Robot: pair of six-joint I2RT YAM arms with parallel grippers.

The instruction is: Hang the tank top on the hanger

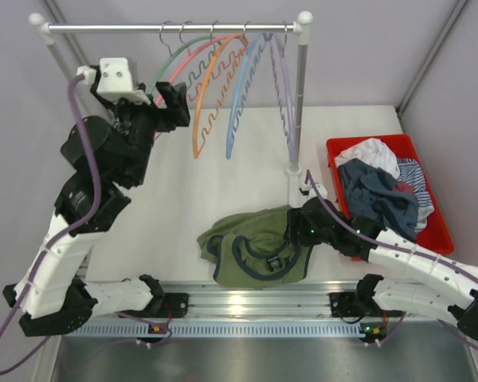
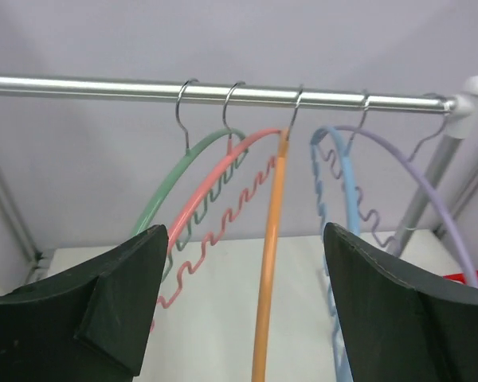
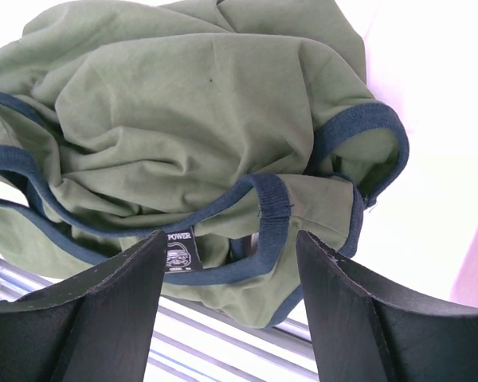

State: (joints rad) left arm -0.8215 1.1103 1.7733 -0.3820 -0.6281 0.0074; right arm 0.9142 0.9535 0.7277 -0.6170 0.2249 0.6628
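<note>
The olive-green tank top (image 1: pixel 255 245) with dark navy trim lies crumpled at the table's near edge. It fills the right wrist view (image 3: pixel 183 119). My right gripper (image 1: pixel 293 225) is open just above its right side, jaws spread over the navy neck trim (image 3: pixel 263 215) and black label. The green hanger (image 1: pixel 173 56) hangs leftmost on the rail and also shows in the left wrist view (image 2: pixel 171 187). My left gripper (image 1: pixel 175 107) is open and empty, raised in front of the hangers, a little short of them.
The rail (image 1: pixel 171 29) also holds pink (image 1: pixel 193 57), orange (image 1: pixel 203 95), blue (image 1: pixel 240 87) and lilac (image 1: pixel 283 79) hangers. Its post (image 1: pixel 299 95) stands at mid-table. A red bin (image 1: pixel 432 231) with dark blue, white and striped clothes sits at the right.
</note>
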